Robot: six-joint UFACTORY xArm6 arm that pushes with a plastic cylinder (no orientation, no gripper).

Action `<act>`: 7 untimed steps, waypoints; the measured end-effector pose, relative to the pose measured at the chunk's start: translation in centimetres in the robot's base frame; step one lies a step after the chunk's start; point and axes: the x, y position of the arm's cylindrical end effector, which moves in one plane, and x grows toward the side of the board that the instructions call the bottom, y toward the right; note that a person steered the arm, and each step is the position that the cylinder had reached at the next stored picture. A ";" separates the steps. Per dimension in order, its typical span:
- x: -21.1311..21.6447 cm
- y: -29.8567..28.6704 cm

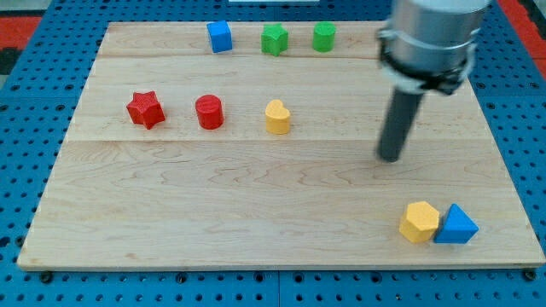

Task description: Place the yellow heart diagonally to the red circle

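The yellow heart (277, 117) sits on the worktop (213, 213) just to the view's right of the red circle (209, 112), level with it, the red star (146, 110) further left. My tip (390, 157) stands well apart to the heart's right. I have no jaws, only the rod.
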 end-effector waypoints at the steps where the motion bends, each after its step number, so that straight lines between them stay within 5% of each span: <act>1: -2.1 -1.4; 2: -9.0 -12.0; 3: -8.7 -17.8; 4: -5.3 -19.2; 5: -2.0 -7.7; 6: -9.2 -11.7; 7: -8.0 -18.4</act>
